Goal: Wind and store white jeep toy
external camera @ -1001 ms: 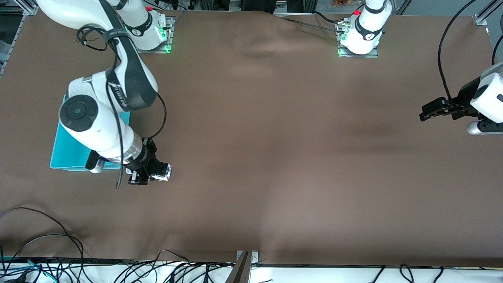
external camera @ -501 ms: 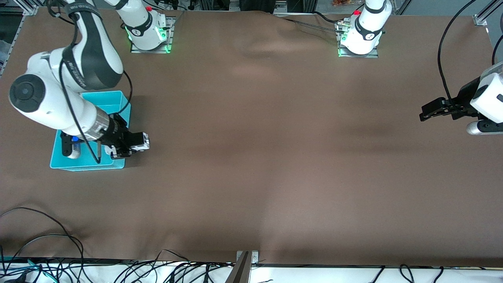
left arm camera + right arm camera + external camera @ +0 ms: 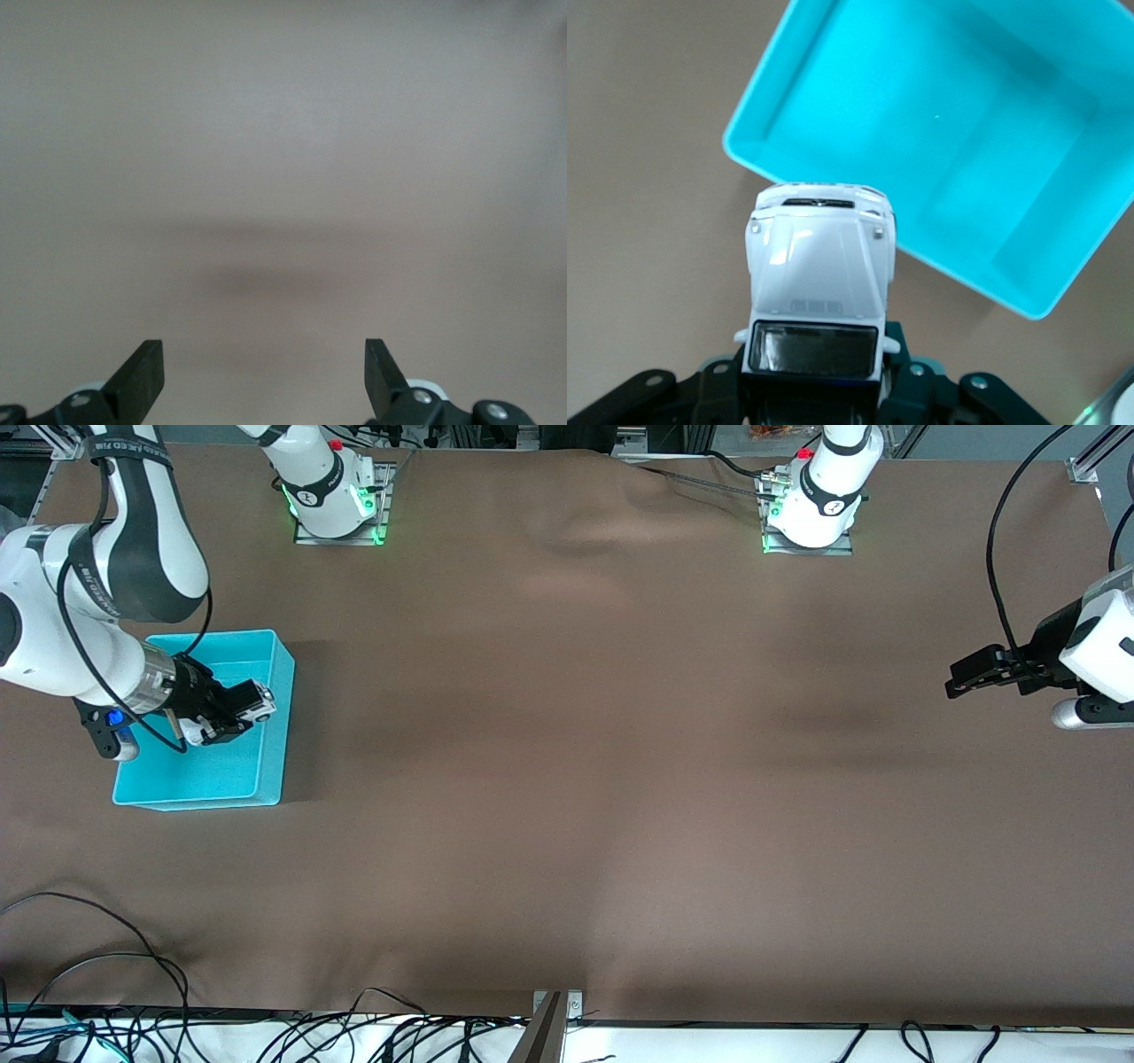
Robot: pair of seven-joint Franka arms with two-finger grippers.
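Since the earlier frames the right gripper [image 3: 232, 717] has swung from bare brown cloth near the turquoise bin's [image 3: 266, 779] corner to a spot in the air over the bin itself, carrying the white jeep toy [image 3: 199, 735] with it. The right arm's elbow has also pulled back toward the right arm's end of the table.

From the front camera, the bin sits near the edge of the worktop at the right arm's end, about midway between the edge along the robot bases and the edge nearest the camera. The gripper hangs above the part of the bin closest to the bases.

From the right wrist camera, the gripper [image 3: 815, 398] is clamped on the rear of the jeep [image 3: 818, 270]. The toy's white hood and dark windscreen face the camera, and its nose points out past the fingers. Below it lie the bin [image 3: 859, 208] and the brown table cover [image 3: 647, 177]; the nose overlaps the bin's rim.

The left gripper [image 3: 961, 676] waits in the air over the cloth [image 3: 620, 735] near the edge at the left arm's end of the table. Seen from the left wrist camera [image 3: 264, 376], its fingers [image 3: 142, 372] stand wide apart, with only plain brown cloth [image 3: 283, 177] beneath them.
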